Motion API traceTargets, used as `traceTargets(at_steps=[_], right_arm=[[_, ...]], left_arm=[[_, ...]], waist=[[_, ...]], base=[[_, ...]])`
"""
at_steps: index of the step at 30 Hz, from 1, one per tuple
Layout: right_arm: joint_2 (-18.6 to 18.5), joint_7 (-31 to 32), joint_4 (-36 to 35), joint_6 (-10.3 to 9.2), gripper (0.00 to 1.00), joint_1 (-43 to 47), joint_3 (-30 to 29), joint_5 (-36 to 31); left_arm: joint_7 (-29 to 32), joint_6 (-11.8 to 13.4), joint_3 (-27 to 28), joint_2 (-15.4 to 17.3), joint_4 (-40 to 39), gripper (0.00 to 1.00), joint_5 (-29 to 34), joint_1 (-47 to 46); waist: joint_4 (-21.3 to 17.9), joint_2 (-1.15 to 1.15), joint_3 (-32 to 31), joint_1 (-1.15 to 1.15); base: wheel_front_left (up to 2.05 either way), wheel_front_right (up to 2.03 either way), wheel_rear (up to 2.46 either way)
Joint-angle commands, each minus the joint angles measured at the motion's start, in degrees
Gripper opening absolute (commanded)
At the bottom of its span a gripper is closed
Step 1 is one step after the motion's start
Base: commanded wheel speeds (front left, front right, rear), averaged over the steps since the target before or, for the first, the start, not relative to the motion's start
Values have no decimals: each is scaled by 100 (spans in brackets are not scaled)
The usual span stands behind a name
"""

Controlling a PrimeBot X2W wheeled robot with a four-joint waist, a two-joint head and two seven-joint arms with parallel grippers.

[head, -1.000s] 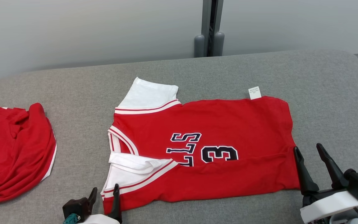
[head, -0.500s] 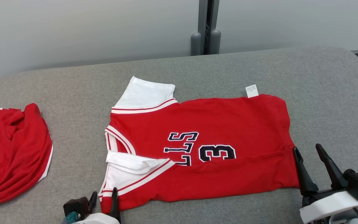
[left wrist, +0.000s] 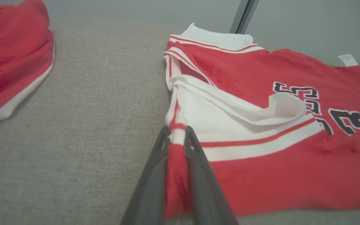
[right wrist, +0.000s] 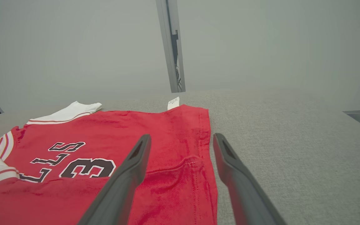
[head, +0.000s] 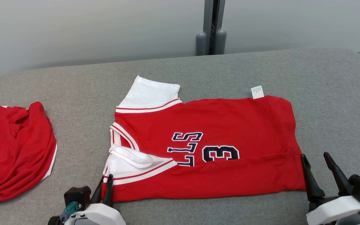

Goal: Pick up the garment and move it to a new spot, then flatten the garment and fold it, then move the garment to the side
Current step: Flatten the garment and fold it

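Note:
The garment is a red jersey with white sleeves and dark lettering, lying flat across the grey cushioned surface, its near long edge folded over. My left gripper is shut on the garment's near left corner; in the left wrist view that gripper pinches the red and white striped edge of the garment. My right gripper stands open at the near right hem. In the right wrist view this gripper straddles the hem of the garment with its jaws apart, nothing held.
A second red garment lies crumpled at the left end of the grey surface. A white tag sticks out from the jersey's far edge. A grey post stands behind against the wall.
My left gripper has shut on the garment's near left corner, pulling the folded sleeve edge slightly. The right gripper has dropped a little lower and stays open. The camera shifted slightly.

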Motion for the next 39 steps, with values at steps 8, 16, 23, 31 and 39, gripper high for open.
traceTargets(at_steps=[8,16,23,31,39], right_arm=[[189,27,907,-2,100,-92,-467,141],[409,188,1694,-2,100,-318,-618,536],[436,230,2313,-2,100,-629,-517,888],[395,170,2653,-2,0,-849,-79,1322],[148,59,2706,-3,0,-790,130,1531]], left_arm=[[-2,-13,-18,41,-161,0,179,108],[-3,-48,-77,24,-148,0,211,95],[-2,-62,-173,2,-161,0,244,39],[1,-55,-243,24,-142,0,226,0],[103,-98,-344,107,-136,0,236,124]], waist=[[100,0,-37,0],[162,0,-39,0],[198,0,2,0],[263,0,22,0],[219,0,-77,0]], base=[[0,0,0],[0,0,0],[0,0,0],[0,0,0],[0,0,0]])
